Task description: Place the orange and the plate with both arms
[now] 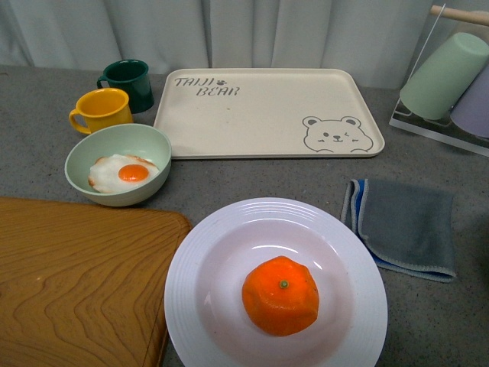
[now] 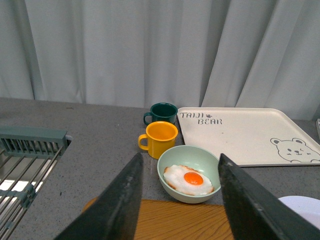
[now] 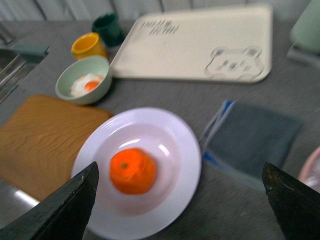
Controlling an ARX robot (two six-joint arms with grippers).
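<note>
Grey bench [image 1: 229, 180]: lumpy orange mandarin [image 1: 280, 295] (likely roller) in stiff white ridged plate [image 1: 179, 298]; rim's my hold, both arms' jaws apart.

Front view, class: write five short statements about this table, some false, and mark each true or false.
1. The bright orange mandarin lies in the large round white plate. True.
2. The fried egg lies on the plate. False: it lies in the pale green bowl.
3. The folded grey cloth lies right of the plate. True.
4. The dark green mug stands nearer than the yellow mug. False: the yellow one is nearer.
5. The left gripper grips the mandarin. False: it is open, empty.
</note>
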